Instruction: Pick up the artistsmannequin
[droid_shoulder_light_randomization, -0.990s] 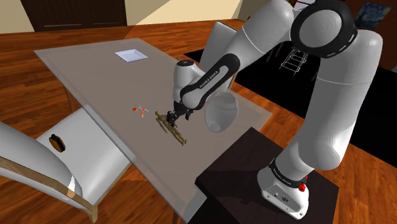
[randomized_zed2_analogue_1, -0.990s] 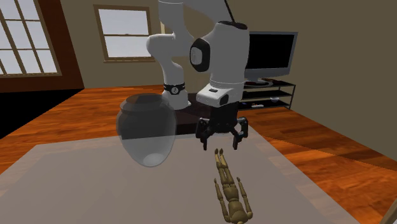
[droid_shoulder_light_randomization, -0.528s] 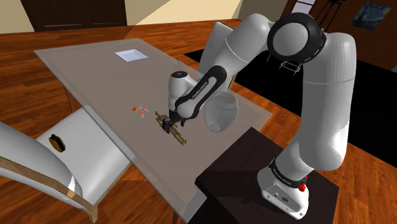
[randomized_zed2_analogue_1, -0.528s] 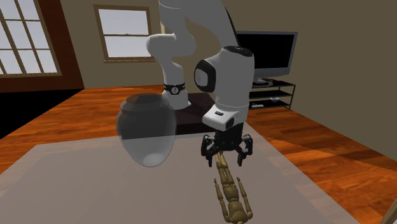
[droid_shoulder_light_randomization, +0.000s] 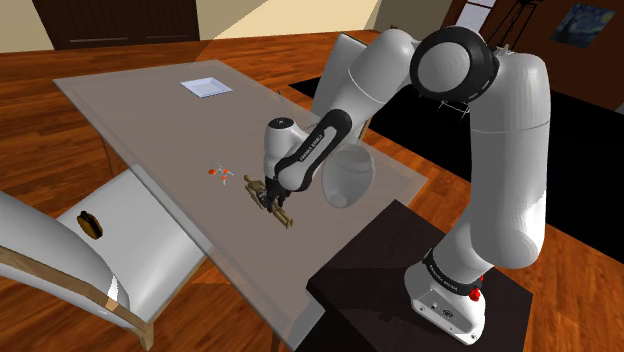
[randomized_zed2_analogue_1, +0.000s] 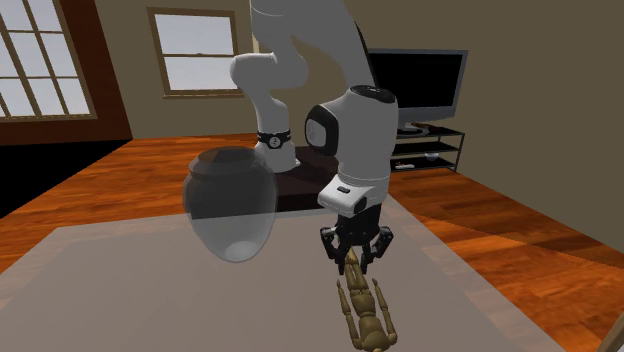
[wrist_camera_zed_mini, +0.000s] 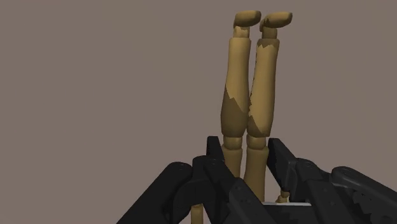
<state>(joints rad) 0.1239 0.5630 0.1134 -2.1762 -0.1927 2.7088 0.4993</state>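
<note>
A tan jointed artist's mannequin (randomized_zed2_analogue_1: 363, 310) lies flat on the grey table (randomized_zed2_analogue_1: 120, 290), its head toward the second exterior view's bottom edge. In the shoulder view the mannequin (droid_shoulder_light_randomization: 281, 213) rests near the table's stand-side edge. My black gripper (randomized_zed2_analogue_1: 354, 256) is down on the table over the figure's legs. In the wrist view the two fingers (wrist_camera_zed_mini: 214, 158) press against both sides of the mannequin's (wrist_camera_zed_mini: 249, 95) legs, and my gripper (wrist_camera_zed_mini: 247, 160) is shut on them. The feet stick out beyond the fingertips. The figure still lies on the table.
A translucent grey jar (randomized_zed2_analogue_1: 231, 206) stands on the table close beside the arm. A small orange and white object (droid_shoulder_light_randomization: 221, 173) lies just past the mannequin, and a flat white square (droid_shoulder_light_randomization: 205, 87) lies at the far end. A white chair (droid_shoulder_light_randomization: 120, 245) stands at the table's near side.
The gripper came down from above the mannequin's feet onto its legs, and its fingers went from wide apart to closed against the legs.
</note>
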